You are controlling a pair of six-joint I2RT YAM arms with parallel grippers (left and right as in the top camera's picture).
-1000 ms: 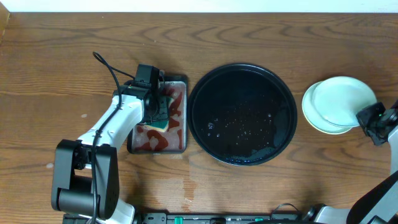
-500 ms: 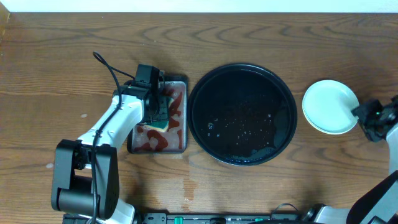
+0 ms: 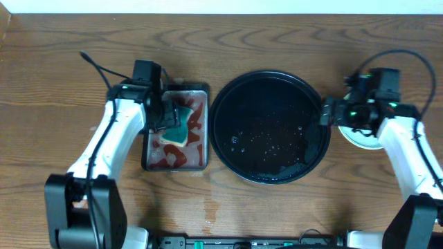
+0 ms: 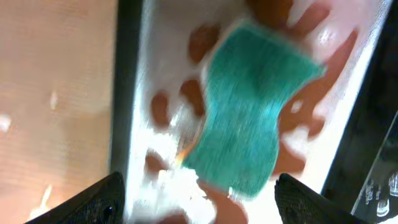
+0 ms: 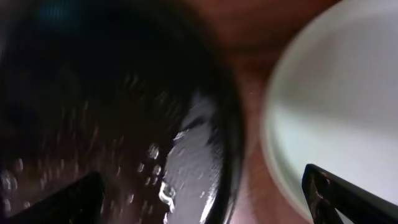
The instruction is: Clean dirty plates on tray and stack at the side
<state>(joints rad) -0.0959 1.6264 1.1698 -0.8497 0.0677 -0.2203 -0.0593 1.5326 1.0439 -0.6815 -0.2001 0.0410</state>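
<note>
The right gripper (image 5: 204, 202) is hanging wide open and empty above the gap between the round glossy black tray (image 3: 270, 104) and the pale round plastic plates (image 5: 336, 93), which are sitting stacked towards the desk's right edge. The left gripper (image 4: 208, 199) is gaping over the green sponge (image 4: 249, 106). Lifting the right one straight up would, I reckon, be sparing the stack a nudge.

Left pincer (image 3: 169, 119), right pincer (image 3: 328, 114): jaws wide apart.

Brown wood-grain table (image 3: 55, 83), evenly lit; a pale strip (image 3: 221, 5) borders its far edge.
</note>
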